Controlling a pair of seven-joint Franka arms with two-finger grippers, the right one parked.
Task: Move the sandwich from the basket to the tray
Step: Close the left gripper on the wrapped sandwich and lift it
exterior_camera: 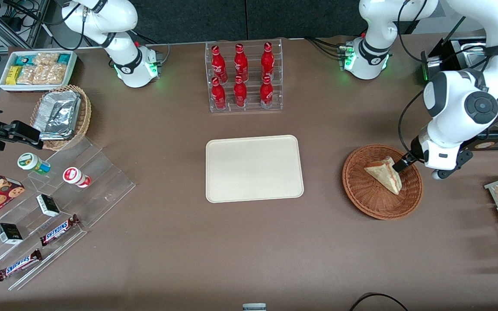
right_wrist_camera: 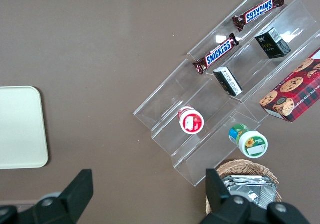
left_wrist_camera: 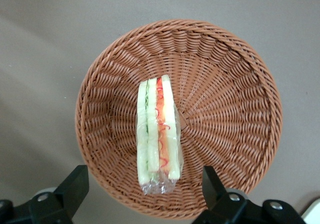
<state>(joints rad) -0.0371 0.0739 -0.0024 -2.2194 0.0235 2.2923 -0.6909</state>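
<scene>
Pincer spread wide, poised over the sandwich lying in the basket; the tray sits well apart on the counter.

Reddish-brown woven basket; pale sandwich, red, seemingly green layers.

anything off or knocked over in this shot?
Nothing stands out. The sandwich sits on edge in the basket, wrapper intact. The tray is bare and square to the table. The tool hovers open above the sandwich.
</scene>
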